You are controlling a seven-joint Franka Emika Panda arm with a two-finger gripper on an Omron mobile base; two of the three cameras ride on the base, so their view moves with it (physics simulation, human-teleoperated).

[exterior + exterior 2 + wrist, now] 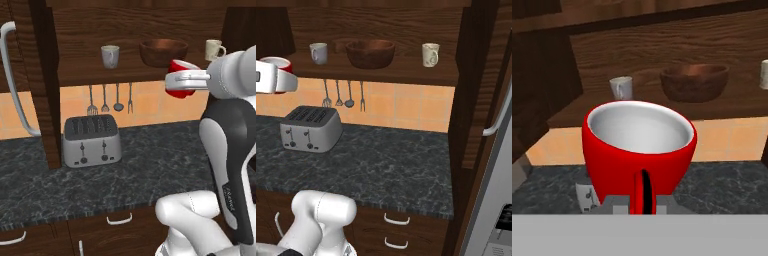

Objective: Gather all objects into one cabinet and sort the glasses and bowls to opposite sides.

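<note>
A red cup (639, 145) with a white inside is held upright in the air, my gripper (643, 199) shut on its handle. In the left base view the red cup (176, 66) hangs just in front of the cabinet's shelf board (115, 75), right of the wooden bowl (163, 51), with my gripper (176, 80) at it. On the shelf stand a grey cup (110, 56), the bowl in the middle, and a cream mug (214, 49). From the right base view the red cup (278, 62) is half hidden by the hand, left of the grey cup (318, 52).
A silver toaster (91, 140) stands on the dark stone counter (150, 160) under the shelf, with metal utensils (105, 100) hanging on the tiled wall behind it. The cabinet's long white handle (12, 80) curves at the left. Drawers run below the counter edge.
</note>
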